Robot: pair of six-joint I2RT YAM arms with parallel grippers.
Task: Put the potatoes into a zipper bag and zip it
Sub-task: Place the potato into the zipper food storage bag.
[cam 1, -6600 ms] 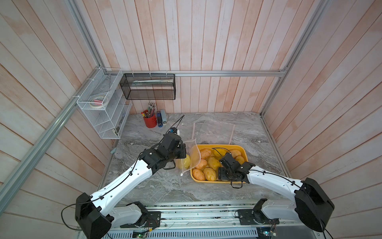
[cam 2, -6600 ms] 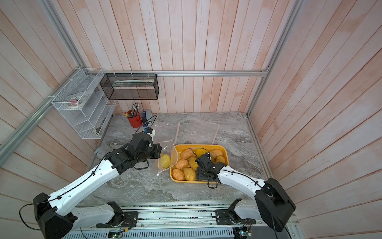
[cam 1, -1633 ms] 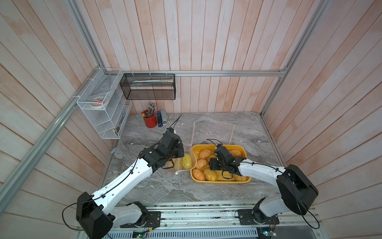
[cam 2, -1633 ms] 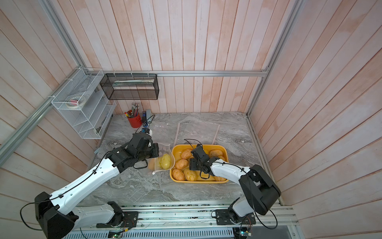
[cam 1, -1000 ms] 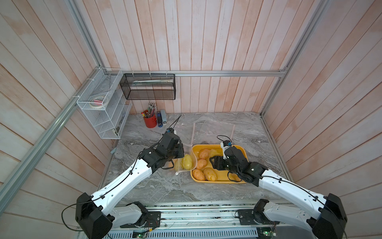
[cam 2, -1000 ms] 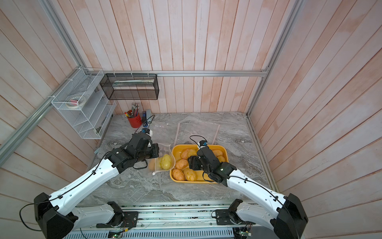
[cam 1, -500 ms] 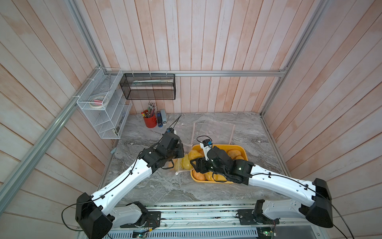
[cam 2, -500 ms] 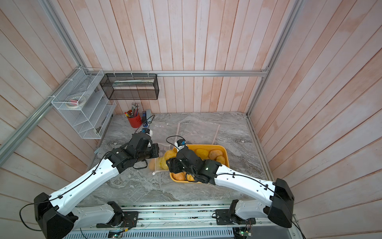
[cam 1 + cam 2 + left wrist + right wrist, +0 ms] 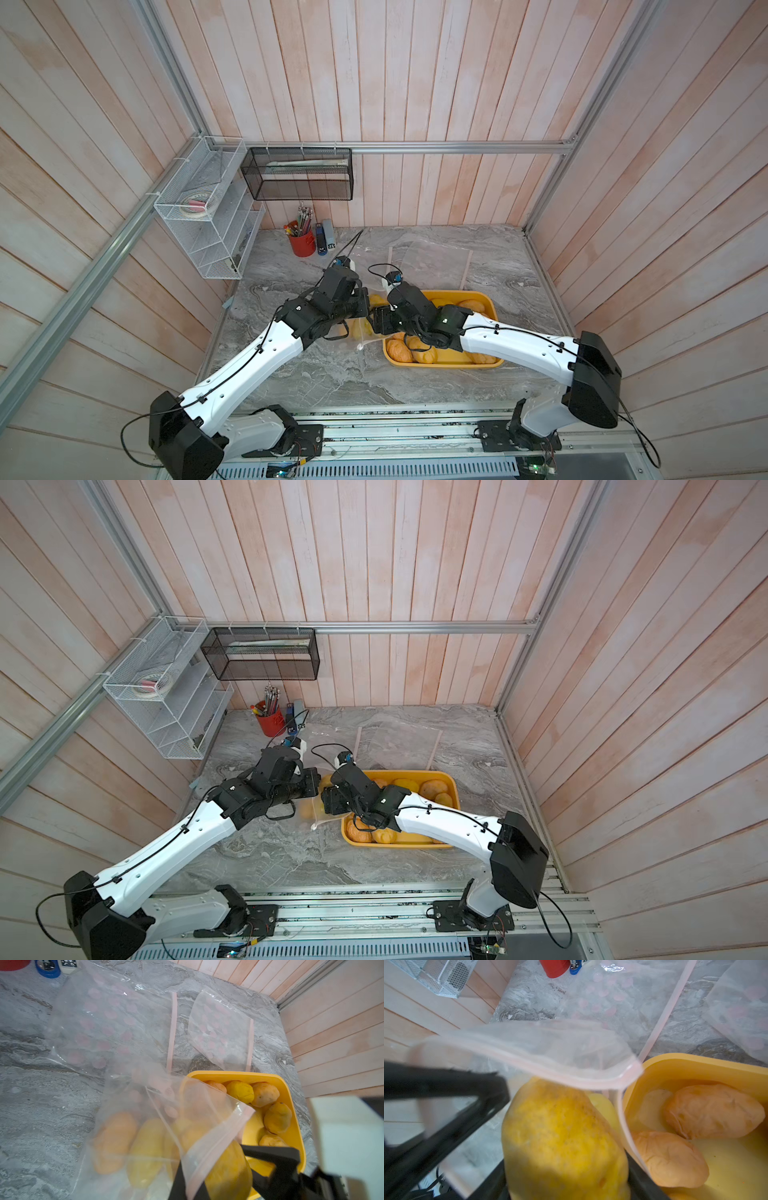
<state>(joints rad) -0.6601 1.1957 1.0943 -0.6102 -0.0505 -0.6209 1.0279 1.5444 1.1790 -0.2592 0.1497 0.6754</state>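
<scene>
Potatoes (image 9: 264,1094) lie partly in the yellow tray (image 9: 249,1075) and partly in the clear bag (image 9: 145,1105), which touches the tray's side on the table (image 9: 316,374). My right gripper (image 9: 566,1165) clasps one yellow potato (image 9: 560,1126), jaws wide on either side of it. The potato's far end sits under the bag's pink zip rim. My left gripper (image 9: 187,1184) is pinched tight on that rim and holds the mouth up.

The left wrist view shows at least two potatoes inside the bag. In both top views the two wrists meet over the bag and hide most of it.

Spare bags (image 9: 108,1018) lie flat farther back on the grey marble. A red cup (image 9: 302,247) stands by the plank wall (image 9: 415,83). A wire shelf (image 9: 208,232) and a black basket (image 9: 299,178) hang on the walls.
</scene>
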